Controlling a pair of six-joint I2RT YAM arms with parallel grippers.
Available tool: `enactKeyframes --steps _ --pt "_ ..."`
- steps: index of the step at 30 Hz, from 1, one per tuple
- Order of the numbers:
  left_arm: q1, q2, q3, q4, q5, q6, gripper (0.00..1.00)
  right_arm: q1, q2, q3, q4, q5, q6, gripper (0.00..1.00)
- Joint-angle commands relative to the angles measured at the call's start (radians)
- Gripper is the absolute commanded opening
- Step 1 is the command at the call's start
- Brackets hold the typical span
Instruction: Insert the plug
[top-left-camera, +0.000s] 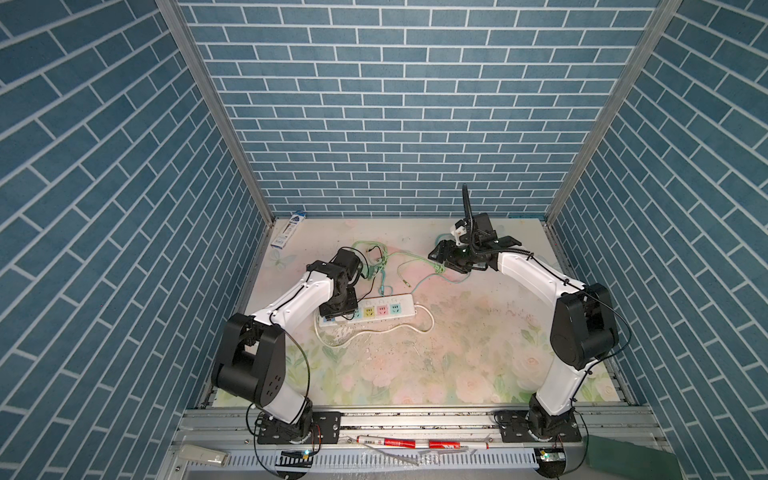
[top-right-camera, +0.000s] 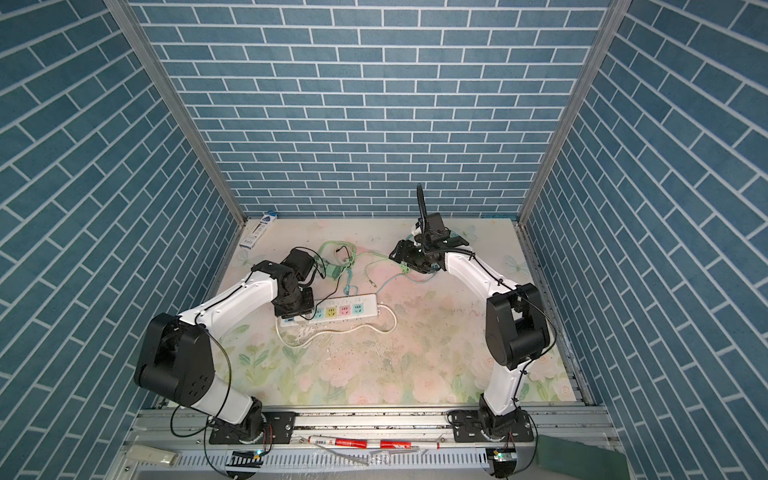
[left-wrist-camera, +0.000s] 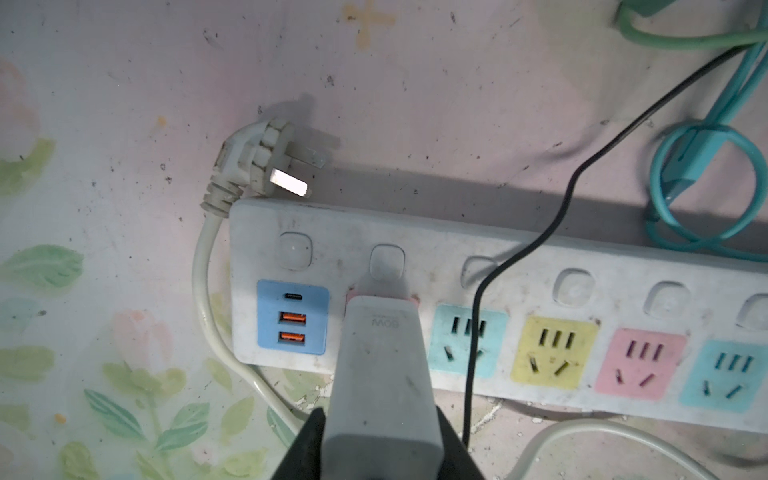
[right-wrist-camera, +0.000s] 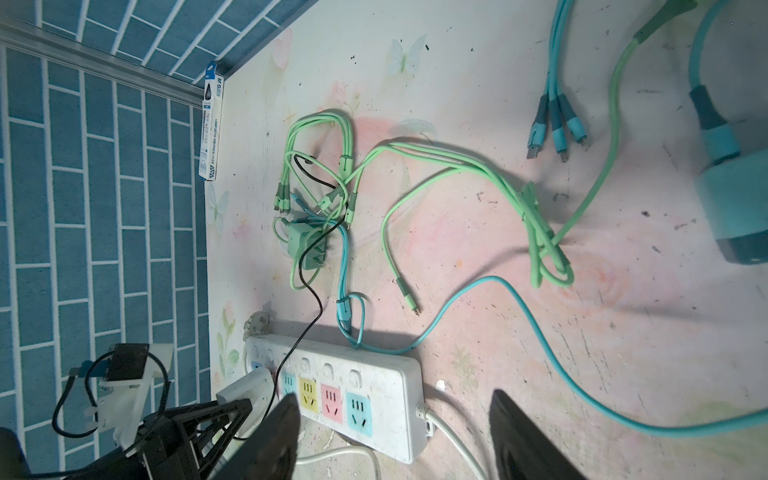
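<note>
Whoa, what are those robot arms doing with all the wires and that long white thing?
The left pincer is squeezing a white charger and pressing it into a socket on the white power strip, right beside the blue USB panel. No prongs show, so it looks plugged in, or nearly so. The right pincer hangs open and empty near the green cables. The strip's own plug lies loose beside the strip's end.

White plug (left-wrist-camera: 380, 374) upright on power strip (left-wrist-camera: 623, 274)
</note>
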Motion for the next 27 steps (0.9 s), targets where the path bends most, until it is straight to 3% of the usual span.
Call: enactKeyframes --steps 1,15,21,27 --pt "-0.005 0.028 0.027 -0.015 -0.003 0.002 0.37 -0.009 -0.009 -0.014 0.003 -0.012 -0.032 0.71" --pt "0.043 0.123 0.064 -0.019 0.044 0.062 0.24 -0.028 0.005 -0.018 0.012 -0.025 -0.027 0.71" --pt "0.105 0.150 0.050 0.012 0.114 0.116 0.22 -0.027 0.002 -0.022 0.012 -0.022 -0.024 0.71" --pt "0.106 0.216 0.112 -0.022 0.121 0.160 0.22 -0.029 -0.011 -0.035 0.019 -0.006 -0.018 0.71"
